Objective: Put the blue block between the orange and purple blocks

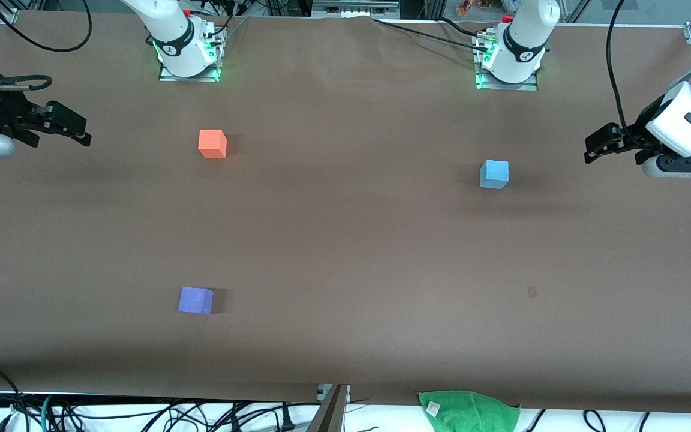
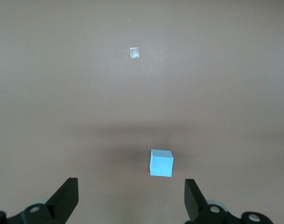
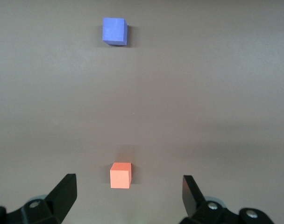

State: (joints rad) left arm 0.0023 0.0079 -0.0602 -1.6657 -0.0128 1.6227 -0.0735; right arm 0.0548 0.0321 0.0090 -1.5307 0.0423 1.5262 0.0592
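Observation:
The sky-blue block (image 1: 494,174) sits on the brown table toward the left arm's end. It also shows in the left wrist view (image 2: 161,163). The orange block (image 1: 212,143) sits toward the right arm's end, close to that arm's base. The purple block (image 1: 195,300) lies nearer to the front camera than the orange one. Both show in the right wrist view, orange (image 3: 120,175) and purple (image 3: 115,31). My left gripper (image 1: 597,147) hangs open and empty over the table's left arm's end (image 2: 131,196). My right gripper (image 1: 78,129) hangs open and empty over the right arm's end (image 3: 129,193).
A green cloth (image 1: 468,411) lies at the table's edge nearest the front camera. A small pale mark (image 1: 532,292) is on the table surface nearer the front camera than the blue block; it also shows in the left wrist view (image 2: 134,52). Cables hang along that near edge.

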